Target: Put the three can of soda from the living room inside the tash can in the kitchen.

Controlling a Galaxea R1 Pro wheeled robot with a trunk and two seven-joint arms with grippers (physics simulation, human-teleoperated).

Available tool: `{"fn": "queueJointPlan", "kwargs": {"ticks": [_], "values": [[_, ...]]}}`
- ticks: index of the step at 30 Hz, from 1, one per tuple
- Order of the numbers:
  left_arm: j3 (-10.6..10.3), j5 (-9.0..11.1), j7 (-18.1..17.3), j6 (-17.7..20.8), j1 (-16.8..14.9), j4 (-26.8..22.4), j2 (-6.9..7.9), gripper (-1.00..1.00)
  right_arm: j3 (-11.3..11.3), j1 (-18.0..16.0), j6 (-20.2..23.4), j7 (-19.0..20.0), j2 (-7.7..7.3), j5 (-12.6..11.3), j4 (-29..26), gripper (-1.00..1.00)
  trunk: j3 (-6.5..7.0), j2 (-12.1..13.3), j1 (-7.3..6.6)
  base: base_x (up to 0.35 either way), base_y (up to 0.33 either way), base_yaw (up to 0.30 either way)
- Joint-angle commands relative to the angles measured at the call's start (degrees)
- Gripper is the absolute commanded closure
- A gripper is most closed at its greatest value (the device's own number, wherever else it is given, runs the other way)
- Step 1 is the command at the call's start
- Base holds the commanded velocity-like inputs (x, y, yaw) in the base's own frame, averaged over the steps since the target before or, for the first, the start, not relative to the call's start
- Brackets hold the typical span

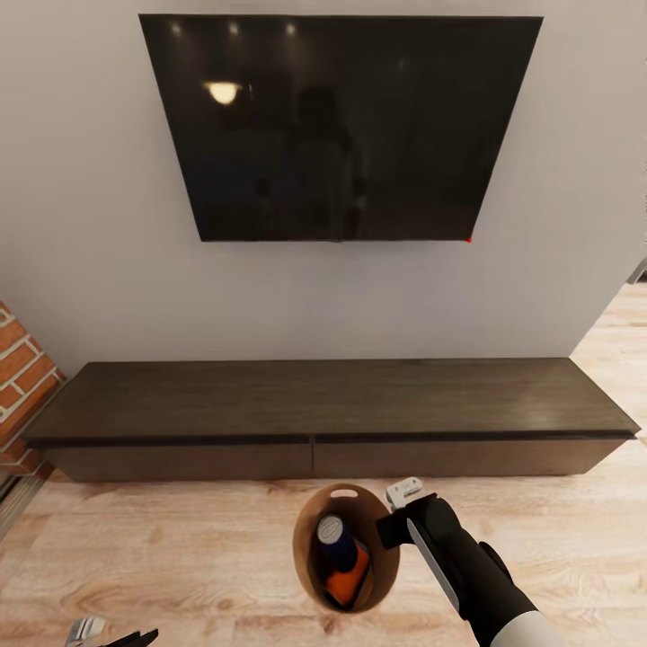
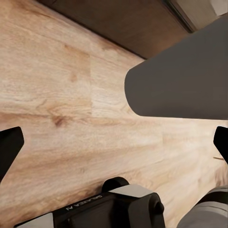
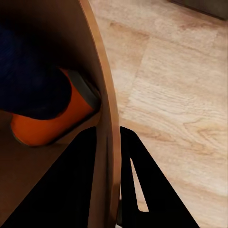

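The tash can (image 1: 382, 562), brown inside with an oval slot at its far rim, sits low in the head view over the plank floor in front of the cabinet. Inside it lie a blue can of soda (image 1: 334, 537) and an orange one (image 1: 350, 582). My right gripper (image 1: 396, 526) is shut on the bin's right rim. In the right wrist view its black fingers (image 3: 154, 190) clamp the brown wall (image 3: 105, 109), with the orange can (image 3: 52, 118) and blue can (image 3: 28, 80) behind it. My left gripper (image 2: 115, 145) hangs open over bare floor, nothing between its tips.
A long dark wood cabinet (image 1: 332, 409) runs along the white wall, with a black TV (image 1: 337, 126) above it. A red brick fireplace (image 1: 18, 377) stands at the left. Light wood floor (image 1: 180, 548) lies around the bin. The bin's grey outside crosses the left wrist view.
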Motion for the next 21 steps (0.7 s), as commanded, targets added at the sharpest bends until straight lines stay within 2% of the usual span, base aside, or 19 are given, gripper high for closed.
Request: {"fn": "queueJointPlan", "kwargs": {"ticks": [1, 21], "values": [[0.0, 0.0, 0.0, 0.0, 0.0, 0.0, 0.00, -1.00, 0.0, 0.0, 0.0, 0.3, 0.03, -1.0, 0.0, 1.00, 0.10, 0.0, 0.00, 0.000, 0.000, 0.000], [-0.1, 0.0, 0.0, 0.0, 0.0, 0.0, 0.00, -1.00, 0.0, 0.0, 0.0, 0.3, 0.06, -1.0, -0.1, 1.00, 1.98, 0.0, 0.00, 0.000, 0.000, 0.000]]}}
